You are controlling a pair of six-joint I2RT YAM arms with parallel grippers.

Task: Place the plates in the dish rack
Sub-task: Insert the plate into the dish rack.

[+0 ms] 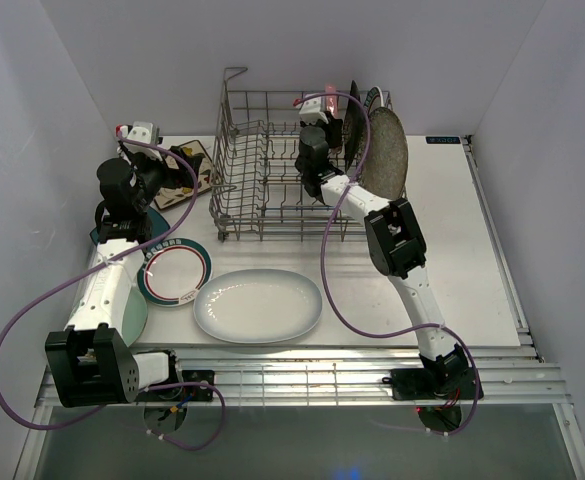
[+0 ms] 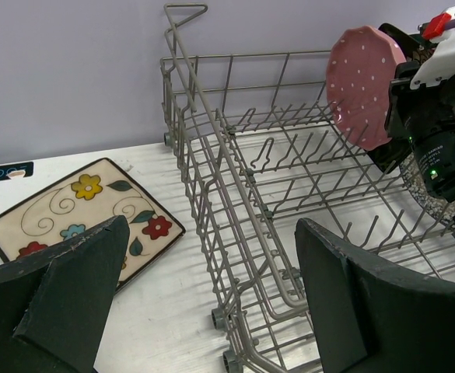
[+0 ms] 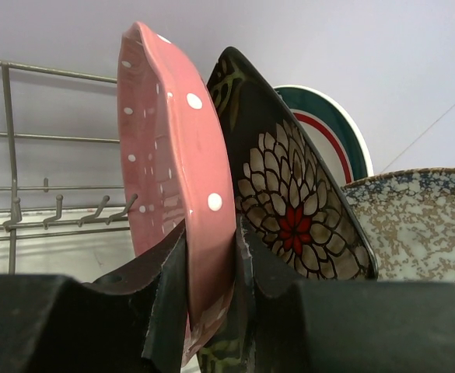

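My right gripper [image 3: 211, 241] is shut on the rim of the pink dotted plate [image 3: 176, 148], holding it upright over the right part of the dish rack [image 1: 267, 175]. Just to its right the black floral square plate [image 3: 293, 210], a teal-rimmed round plate [image 3: 332, 124] and the speckled grey round plate [image 1: 389, 152] stand in the rack. My left gripper [image 2: 211, 233] is open and empty, high by the rack's left wall [image 2: 235, 225], with the cream floral square plate [image 2: 79, 210] flat on the table to its left. The pink plate also shows in the left wrist view [image 2: 363, 85].
The large white oval plate [image 1: 258, 305] lies in front of the rack. A teal-rimmed round plate [image 1: 174, 271], a pale green plate [image 1: 132, 315] and a teal plate [image 1: 102, 237] lie at the left, partly under the left arm. A tall wire loop [image 1: 234, 75] rises at the rack's back-left corner.
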